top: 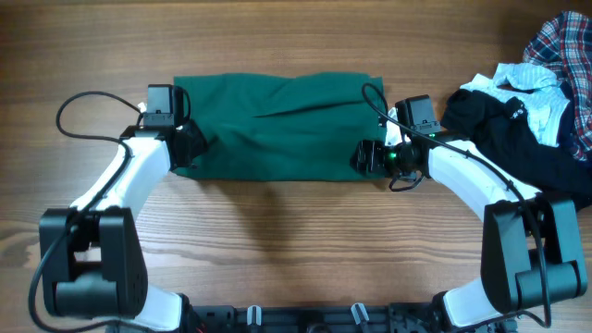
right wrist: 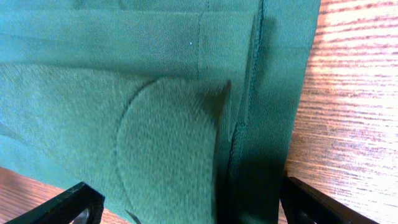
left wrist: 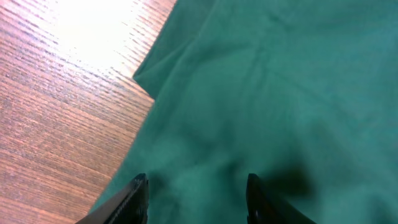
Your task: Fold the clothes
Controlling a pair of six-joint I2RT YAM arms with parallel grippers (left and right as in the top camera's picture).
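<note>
Of the clothes, a dark green garment (top: 277, 125) lies folded into a flat rectangle in the middle of the table. My left gripper (top: 190, 148) sits over its left edge. In the left wrist view the gripper (left wrist: 198, 200) is open, and the green cloth (left wrist: 267, 93) shows flat between its dark fingers (left wrist: 138, 198). My right gripper (top: 363, 157) is at the garment's lower right corner. Seen from the right wrist, it (right wrist: 193, 208) stands wide open across the seamed edge of the cloth (right wrist: 155, 124). Neither gripper holds anything.
At the far right lies a heap of more clothes: a black garment (top: 499, 139), a small white piece (top: 527, 79) and a red-navy-white plaid shirt (top: 564, 42). Bare wooden table (top: 277, 231) runs in front of the green garment.
</note>
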